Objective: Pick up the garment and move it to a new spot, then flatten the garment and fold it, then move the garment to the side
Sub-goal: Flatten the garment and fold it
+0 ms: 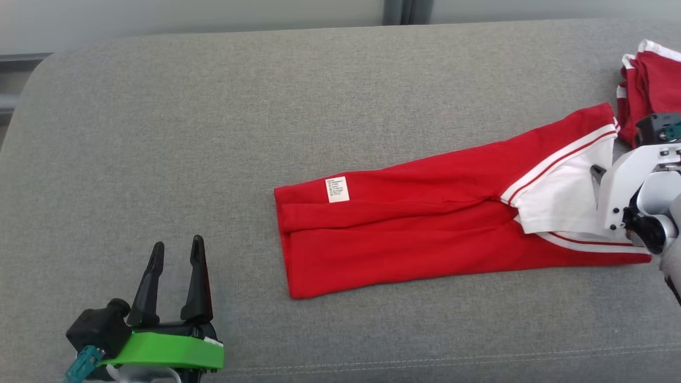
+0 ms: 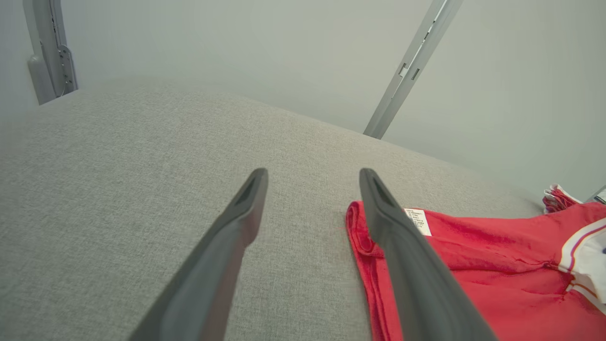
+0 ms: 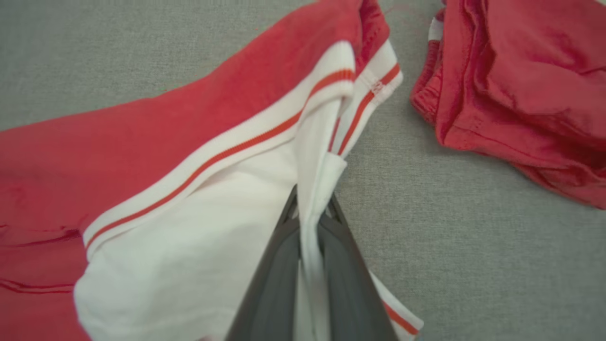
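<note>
you have your right gripper [image 3: 310, 208] clenched on the garment [image 1: 404, 234]. a fold of its white part [image 3: 189, 227] runs up between the two dark fingers and comes out past their tips. in the right wrist view the red body of the garment spreads away to the left of the gripper, and the white band with the thin red stripe [image 3: 227, 151] passes just above the fingertips. in the head view the garment lies long and flat on the grey cushion [image 1: 213, 133], and it reaches from the right gripper toward the middle of the cushion. its far end, the one with the small white label [image 1: 337, 189], is the end nearest to your left gripper [image 1: 178, 244].

the left gripper is released, with its fingers spread and nothing between them. it hangs above bare cushion, apart from the garment. in the left wrist view the hem of the garment with the label shows just behind the right finger.

a second red pile [image 3: 521, 94] lies on the cushion to the upper right of the right gripper, near the garment. i cannot tell if they touch.
</note>
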`<state>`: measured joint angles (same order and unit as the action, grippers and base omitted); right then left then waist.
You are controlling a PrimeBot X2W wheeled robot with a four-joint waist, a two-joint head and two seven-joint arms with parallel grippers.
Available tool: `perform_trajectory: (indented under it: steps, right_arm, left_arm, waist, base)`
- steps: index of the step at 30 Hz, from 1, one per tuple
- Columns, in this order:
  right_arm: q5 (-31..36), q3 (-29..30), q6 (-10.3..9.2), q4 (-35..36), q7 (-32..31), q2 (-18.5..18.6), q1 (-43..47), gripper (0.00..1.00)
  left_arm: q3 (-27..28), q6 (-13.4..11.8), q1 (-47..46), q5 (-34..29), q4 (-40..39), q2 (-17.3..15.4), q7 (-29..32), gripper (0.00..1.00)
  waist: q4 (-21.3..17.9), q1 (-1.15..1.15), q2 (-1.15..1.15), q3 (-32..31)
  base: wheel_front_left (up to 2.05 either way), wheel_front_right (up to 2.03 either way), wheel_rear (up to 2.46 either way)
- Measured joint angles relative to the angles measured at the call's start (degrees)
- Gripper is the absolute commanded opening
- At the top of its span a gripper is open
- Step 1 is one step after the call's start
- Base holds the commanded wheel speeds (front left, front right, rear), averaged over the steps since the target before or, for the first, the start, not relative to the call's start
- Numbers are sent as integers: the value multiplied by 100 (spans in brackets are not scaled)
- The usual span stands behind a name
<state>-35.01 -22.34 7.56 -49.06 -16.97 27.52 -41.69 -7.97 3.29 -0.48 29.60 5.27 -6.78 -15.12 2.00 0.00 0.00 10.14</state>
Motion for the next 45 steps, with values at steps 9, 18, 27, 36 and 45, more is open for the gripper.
perform_trajectory:
  steps: [9, 18, 27, 36, 45]
  right_arm:
    - [-18, 101, -1, 209, -69, 57, -94, 0]
    - [-274, -210, -3, 1170, -392, -115, 126, 0]
    - [-368, -579, -3, 2686, -999, -356, 479, 0]
    - [-2, -688, -3, 3139, -1470, -1076, 564, 0]
    - [601, -794, -3, 2240, -1506, -1860, 400, 0]
  left_arm:
    - [-38, -27, 35, -40, -108, -42, 36, 100]
    - [-102, -54, 113, -38, -96, -42, 42, 100]
    - [-121, -53, 152, 23, -86, -10, 42, 100]
    - [-131, -21, 159, 63, -34, 64, 34, 100]
    - [-229, 83, 63, 63, 93, 204, 9, 100]
  waist:
    - [-366, 0, 0, -102]
    - [-484, 0, 0, -293]
    - [-394, 0, 0, -474]
    - [-165, 0, 0, -553]
    - [190, 0, 0, -509]
  base:
    - [0, 0, 0]
    - [0, 0, 0]
    - [0, 0, 0]
    - [0, 0, 0]
    - [0, 0, 0]
